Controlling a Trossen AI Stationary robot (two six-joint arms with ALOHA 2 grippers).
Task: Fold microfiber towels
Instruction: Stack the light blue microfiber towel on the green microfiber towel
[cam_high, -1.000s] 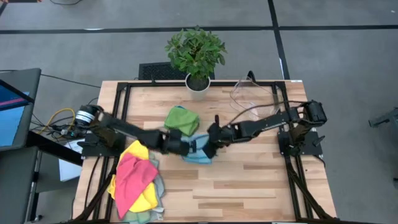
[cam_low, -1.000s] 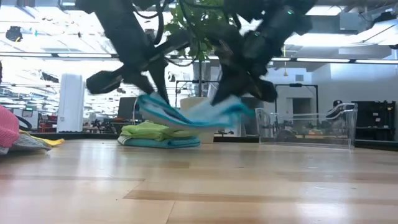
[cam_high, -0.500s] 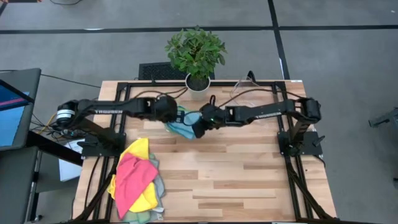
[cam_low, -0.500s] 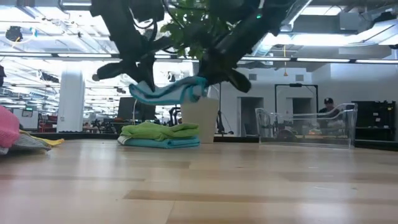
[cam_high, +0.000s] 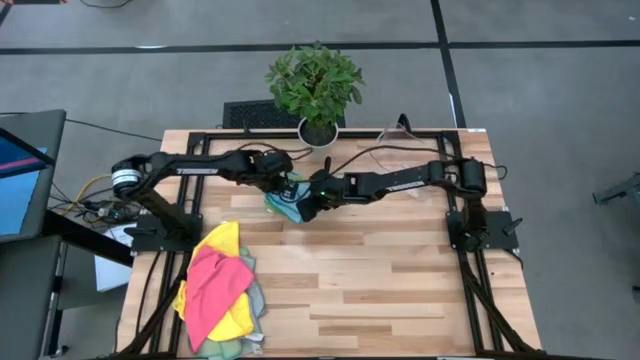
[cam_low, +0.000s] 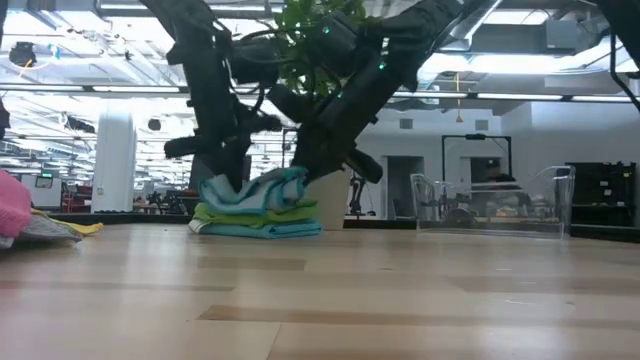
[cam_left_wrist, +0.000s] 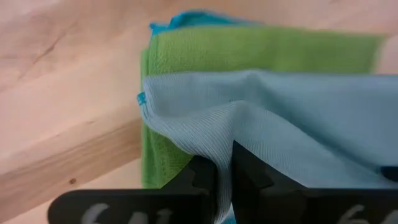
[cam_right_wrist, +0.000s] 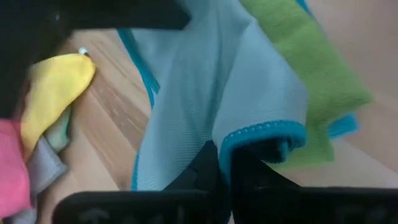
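Observation:
A folded pale teal towel lies on top of a folded bright green towel, which rests on a blue one at the far middle of the table. My left gripper is shut on the teal towel's left part. My right gripper is shut on its right, nearer part. In the left wrist view the teal towel covers most of the green towel. My left gripper pinches a raised fold of the teal towel between its two fingers, coming steeply from above. The towel lies below the fingers on the green towel, slack. My right gripper pinches the teal towel at its dark-hemmed edge, slanting down from the table's right. Several layers seem caught. The cloth near the fingers stands a little up off the stack while the remainder rests on the green towel.
A loose pile of pink, yellow and sage towels lies at the near left. A potted plant stands at the far edge behind the stack. A clear plastic bin sits at the far right. Bare wood lies across the near middle and right.
Both grippers have carried the teal towel toward the table's far edge; my left gripper has also rolled. The towel, which hung clear between them, now lies on the green towel.

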